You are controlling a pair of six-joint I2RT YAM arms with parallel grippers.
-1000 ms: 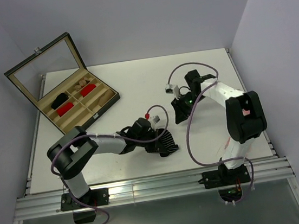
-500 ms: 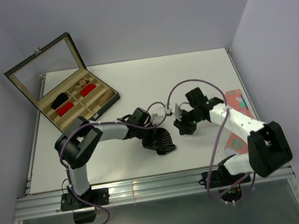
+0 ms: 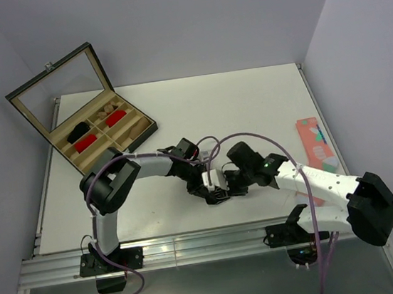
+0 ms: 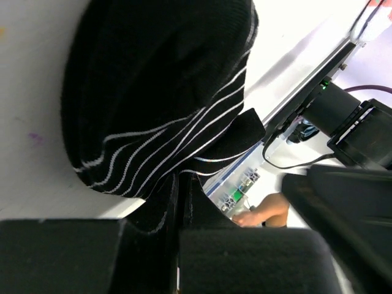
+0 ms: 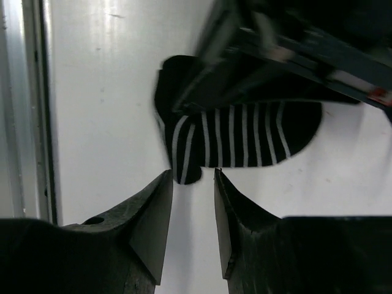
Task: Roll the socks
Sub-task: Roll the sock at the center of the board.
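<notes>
Pinches a fold of the black white-striped sock (image 4: 159, 92) between the tight-pressed fingers of the left hand (image 4: 182, 193). Bunched in a rounded mound just beyond the fingertips, resting on the white worktop (image 4: 30, 141). Right of the hand, blurred: dark housing (image 4: 355, 128) and a cable (image 4: 288, 164).

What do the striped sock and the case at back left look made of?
Black striped sock: soft knit fabric, matte; fine ribbing shows and the thin white stripes bend with its folds. Case: dark matte outer skin, maybe leatherette over board, hard to tell; tan lining inside looks like fabric. Its raised lid frames a smooth pane, glass or clear plastic.
</notes>
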